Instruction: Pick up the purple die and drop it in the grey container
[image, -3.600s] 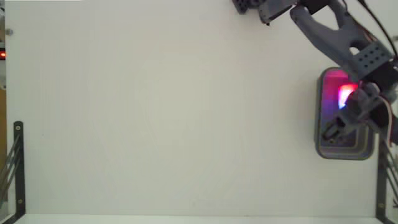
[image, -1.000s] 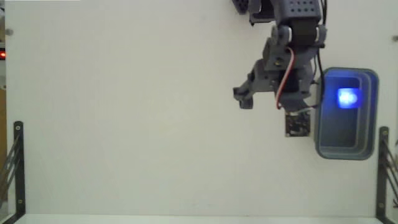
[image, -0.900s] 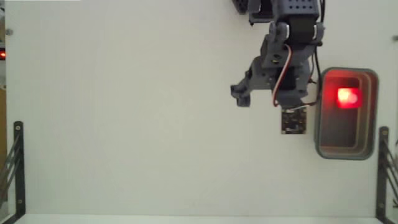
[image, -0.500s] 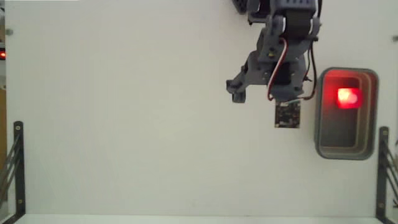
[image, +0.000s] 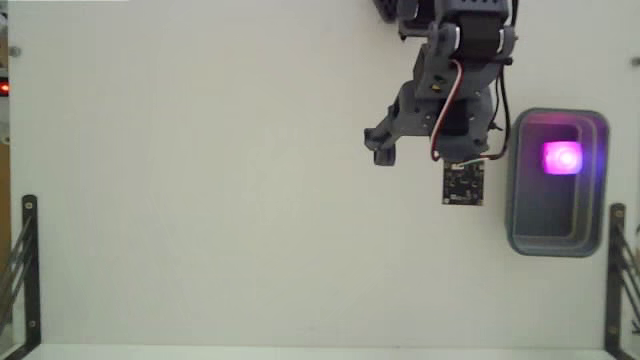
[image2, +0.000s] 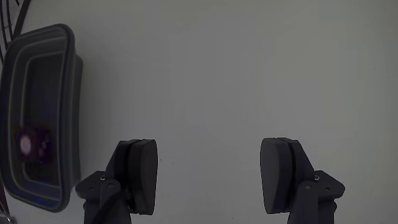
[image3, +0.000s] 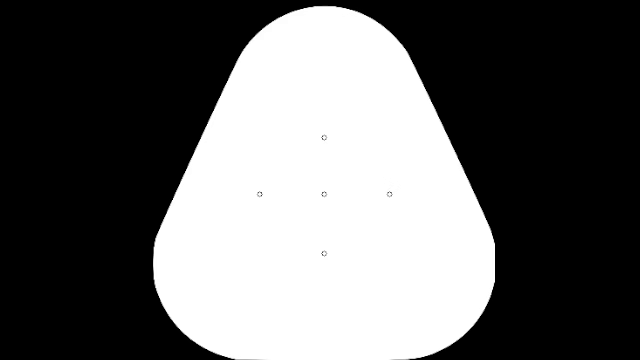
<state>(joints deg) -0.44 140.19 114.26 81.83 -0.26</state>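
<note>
- Die (image: 561, 157) sits inside the grey tray (image: 516, 205), upper half of it, at the right edge of the fixed view. It glows magenta; pips cannot be made out. Wrist view shows the same: a dim purple blob (image2: 28, 145) low inside the tray (image2: 71, 112) at the left edge of the frame.
- Judging from that, the drop looks done. Die rests loose on the tray floor, nothing touching it.
- Claw (image2: 208, 177) is spread wide and empty. Wrist view shows two dark pads, one lower left (image2: 142, 174) and one lower right, with only bare desk (image2: 249, 74) between them.
- Arm (image: 455, 80) comes down from the top edge of the fixed view, just left of the tray and clear of it. Claw (image: 425, 150) hangs over open desk (image: 200, 200), not over the tray. Likely parked away from the tray so as not to knock it.
- Small black circuit board (image: 464, 184) hangs at the arm's lower end, between arm and tray, close to the tray's left wall; a camera board, probably.
- Black metal brackets at lower left (image: 26, 260) and lower right (image: 616, 270) of the fixed view, well apart from the die. Lower right one stands just beside the tray's corner.
- Only the circuit board lies between the claw and the tray.
</note>
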